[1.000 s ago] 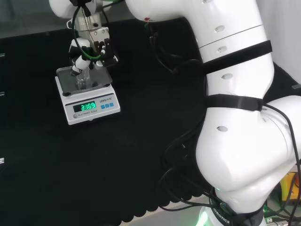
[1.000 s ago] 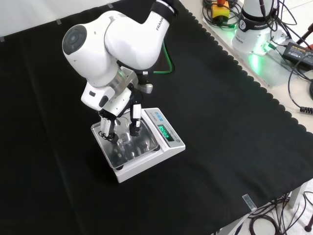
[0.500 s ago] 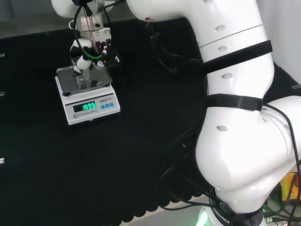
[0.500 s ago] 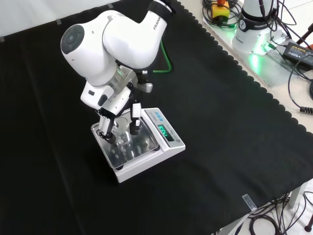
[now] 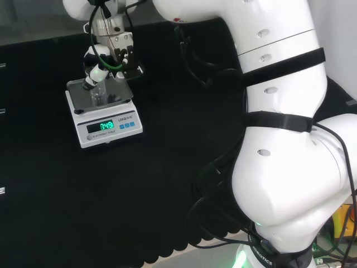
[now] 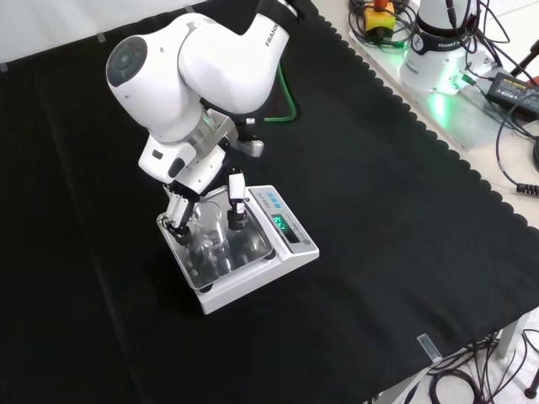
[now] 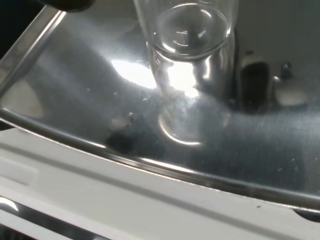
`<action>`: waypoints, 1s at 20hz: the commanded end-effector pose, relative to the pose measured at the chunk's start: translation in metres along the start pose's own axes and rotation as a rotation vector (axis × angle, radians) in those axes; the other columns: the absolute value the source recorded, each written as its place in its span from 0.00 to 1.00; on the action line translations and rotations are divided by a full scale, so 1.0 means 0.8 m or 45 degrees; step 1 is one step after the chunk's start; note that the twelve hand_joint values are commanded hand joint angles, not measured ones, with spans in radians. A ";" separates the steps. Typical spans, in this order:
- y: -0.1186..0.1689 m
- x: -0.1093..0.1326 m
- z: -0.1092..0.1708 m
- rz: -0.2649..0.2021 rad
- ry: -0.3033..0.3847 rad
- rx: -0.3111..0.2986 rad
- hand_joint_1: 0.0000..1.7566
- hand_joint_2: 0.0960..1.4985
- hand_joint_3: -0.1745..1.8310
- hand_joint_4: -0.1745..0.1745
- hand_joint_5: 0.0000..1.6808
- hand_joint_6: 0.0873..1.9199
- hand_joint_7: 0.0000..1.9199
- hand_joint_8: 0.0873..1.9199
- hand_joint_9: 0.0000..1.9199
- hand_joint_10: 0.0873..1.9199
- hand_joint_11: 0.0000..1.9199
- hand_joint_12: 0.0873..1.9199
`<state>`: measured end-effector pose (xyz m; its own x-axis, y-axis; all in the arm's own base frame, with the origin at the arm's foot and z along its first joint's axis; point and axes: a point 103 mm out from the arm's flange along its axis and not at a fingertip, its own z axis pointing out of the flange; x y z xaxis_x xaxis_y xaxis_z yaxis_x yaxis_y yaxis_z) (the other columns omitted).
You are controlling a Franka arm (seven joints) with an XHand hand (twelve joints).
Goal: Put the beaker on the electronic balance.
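- Your landmark is the electronic balance (image 6: 244, 252), on the black bench (image 6: 404, 219) with its display lit.
- The hand (image 6: 202, 189) hangs over the steel pan, fingers relaxed either side of the beaker (image 6: 209, 225) and apparently clear of it.
- Lift straight up; any sideways brush would likely tip the glass.
- The beaker stands upright on the pan and looks empty.

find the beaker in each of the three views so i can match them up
Head view: the beaker stands on the balance's steel pan at upper left, just under the hand.
Front view: it stands on the pan left of centre, between the hand's fingers.
Wrist view: it is close and large, upright on the shiny pan.
Shared landmark: the electronic balance, with its steel pan under the beaker.
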<state>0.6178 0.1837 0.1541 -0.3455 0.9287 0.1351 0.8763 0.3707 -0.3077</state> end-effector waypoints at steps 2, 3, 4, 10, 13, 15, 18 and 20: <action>-0.010 -0.007 -0.014 0.030 0.025 -0.097 0.34 0.53 0.00 0.22 0.10 0.06 0.04 0.44 0.44 0.38 0.60 0.44; -0.012 -0.008 -0.017 0.033 0.032 -0.119 0.34 0.53 0.00 0.22 0.10 0.05 0.03 0.44 0.43 0.38 0.59 0.44; -0.015 -0.010 -0.021 0.037 0.032 -0.140 0.33 0.53 0.00 0.22 0.10 0.05 0.02 0.43 0.43 0.38 0.59 0.45; -0.048 -0.029 -0.045 0.094 0.048 -0.268 0.33 0.53 0.00 0.22 0.10 0.03 0.00 0.37 0.42 0.38 0.58 0.45; -0.073 -0.040 -0.054 0.130 0.046 -0.300 0.33 0.53 0.00 0.22 0.11 0.03 0.00 0.37 0.43 0.38 0.58 0.45; -0.088 -0.047 -0.057 0.156 0.039 -0.310 0.33 0.53 0.00 0.22 0.11 0.03 0.00 0.38 0.43 0.38 0.58 0.45; -0.109 -0.057 -0.057 0.189 0.040 -0.321 0.33 0.53 0.00 0.22 0.12 0.02 0.00 0.39 0.43 0.38 0.58 0.45; -0.120 -0.062 -0.057 0.205 0.041 -0.323 0.33 0.53 0.00 0.21 0.12 0.02 0.00 0.40 0.44 0.38 0.59 0.45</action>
<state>0.5787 0.1353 0.2018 -0.2557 0.9567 0.1389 0.9512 0.2747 -0.1408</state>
